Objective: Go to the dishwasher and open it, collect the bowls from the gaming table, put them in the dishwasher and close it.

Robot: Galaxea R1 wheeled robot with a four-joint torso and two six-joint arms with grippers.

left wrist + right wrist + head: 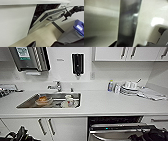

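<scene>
The dishwasher (115, 130) sits under the counter at the lower right, its steel door tilted partly open from the top with a dark gap above it. In the left wrist view the door (50, 15) leans outward and my right gripper (65, 15) is at the end of its bar handle, shut on it. That handle (127, 25) runs close past the right wrist camera. My right arm (150, 135) is dark at the bottom right edge and my left gripper (20, 135) at the bottom left, in front of the white cabinet doors. The bowls and the gaming table are out of view.
A steel sink (26, 105) with brownish and white crockery is set in the white counter, with a tap (56, 86) behind it. Stacked white plates (130, 88) and small bottles (111, 85) stand at the back right. Wall cabinets (130, 53) hang above.
</scene>
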